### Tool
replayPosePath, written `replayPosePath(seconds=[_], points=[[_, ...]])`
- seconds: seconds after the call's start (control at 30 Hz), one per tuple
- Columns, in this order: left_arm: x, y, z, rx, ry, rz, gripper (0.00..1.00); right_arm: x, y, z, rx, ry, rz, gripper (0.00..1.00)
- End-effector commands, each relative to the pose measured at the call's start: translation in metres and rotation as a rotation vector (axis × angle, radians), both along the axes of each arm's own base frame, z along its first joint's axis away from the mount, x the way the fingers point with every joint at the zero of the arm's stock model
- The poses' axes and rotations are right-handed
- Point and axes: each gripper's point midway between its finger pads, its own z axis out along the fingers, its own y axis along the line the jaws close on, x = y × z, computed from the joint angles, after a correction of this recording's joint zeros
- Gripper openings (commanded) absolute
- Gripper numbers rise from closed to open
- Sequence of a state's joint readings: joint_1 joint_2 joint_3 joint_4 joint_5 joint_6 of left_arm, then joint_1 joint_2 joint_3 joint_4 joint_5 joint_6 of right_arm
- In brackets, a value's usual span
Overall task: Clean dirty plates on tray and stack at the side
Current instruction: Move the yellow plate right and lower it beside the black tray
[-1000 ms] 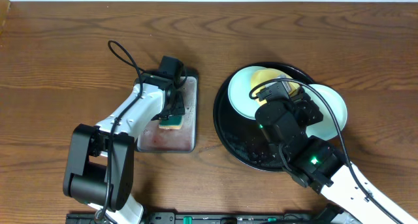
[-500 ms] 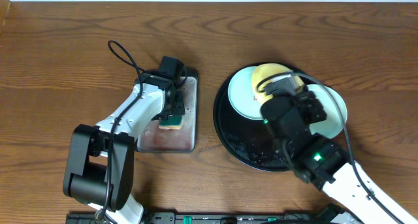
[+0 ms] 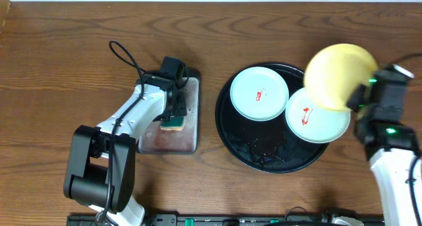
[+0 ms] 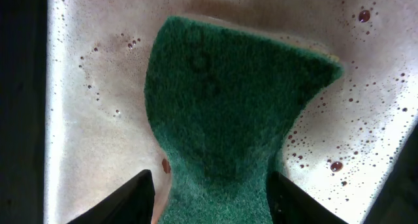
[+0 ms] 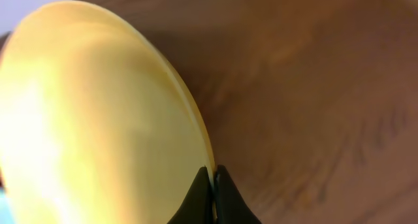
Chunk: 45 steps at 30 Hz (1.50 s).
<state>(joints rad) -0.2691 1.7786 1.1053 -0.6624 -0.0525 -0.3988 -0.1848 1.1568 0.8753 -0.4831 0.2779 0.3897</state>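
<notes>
Right gripper (image 3: pixel 361 96): clamped tight on the near-right edge of the yellow plate (image 3: pixel 337 74), and that's a firm pinch!
Wrist close-up: two dark fingertips (image 5: pixel 196 199) nip the thin rim and the plate's pale yellow face (image 5: pixel 98 119) fills the left of the view, with brown table behind it.
Yellow plate: up off the stack and tilted, hanging over the far-right rim of the black tray (image 3: pixel 227 130). From above it covers the far edge of the right-hand white plate (image 3: pixel 318 115). No sauce can be made out on the face shown.
Right-hand white plate: flat on the tray's right side with its edge jutting past the rim, a red smear in the middle.
Left-hand white plate (image 3: pixel 259 93): flat on the far part of the tray, just beside the other one, with its own small red smear.
Tray floor: glossy black, dark specks scattered along the near part.
Left gripper (image 3: pixel 175 114): squeezing the green sponge (image 3: pixel 175 123), and the wrist view shows it pinched to a narrow waist between the two fingers (image 4: pixel 212 198).
Sponge (image 4: pixel 228 113): pressed down on the metal tray (image 3: pixel 191 94), near the middle of its width.
Metal tray surface (image 4: pixel 85 119): wet, foamy, dotted with reddish droplets.
Table (image 3: pixel 66 41): dark wood, with the metal tray to the left and the black tray to the right, apart.
</notes>
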Motion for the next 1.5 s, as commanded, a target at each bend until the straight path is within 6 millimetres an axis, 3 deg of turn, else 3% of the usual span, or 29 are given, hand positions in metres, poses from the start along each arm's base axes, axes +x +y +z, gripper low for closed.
replayPosePath(seconds=[0.0,0.13,0.23,0.6,0.7,0.97,1.17,1.37,1.47], points=[[-0.003,0.003,-0.003,0.007,0.013,0.003,0.56,-0.003,-0.021,-0.008,0.270,-0.089,-0.167,0.01],[-0.003,0.003,-0.003,0.008,0.014,0.003,0.56,-0.025,-0.065,-0.033,0.344,-0.056,-0.357,0.01],[-0.003,0.003,-0.003,0.008,0.014,0.003,0.56,-0.036,-0.084,-0.047,0.352,-0.023,-0.431,0.01],[-0.004,0.003,-0.004,0.009,0.018,0.002,0.56,-0.064,-0.122,-0.089,0.327,0.100,-0.597,0.01],[-0.004,0.003,-0.004,0.009,0.018,0.002,0.56,-0.061,-0.119,-0.106,0.342,0.151,-0.564,0.01],[-0.004,0.003,-0.003,0.008,0.017,0.003,0.56,-0.029,-0.084,-0.147,0.374,0.271,-0.311,0.01],[-0.004,0.003,-0.003,0.008,0.017,0.003,0.56,-0.013,-0.060,-0.151,0.347,0.310,-0.152,0.01],[-0.004,0.003,-0.003,0.008,0.017,0.002,0.56,-0.015,-0.056,-0.144,0.341,0.312,-0.118,0.42],[-0.004,0.003,-0.004,0.009,0.017,0.002,0.56,-0.001,-0.042,-0.122,0.355,0.239,0.010,0.47]])
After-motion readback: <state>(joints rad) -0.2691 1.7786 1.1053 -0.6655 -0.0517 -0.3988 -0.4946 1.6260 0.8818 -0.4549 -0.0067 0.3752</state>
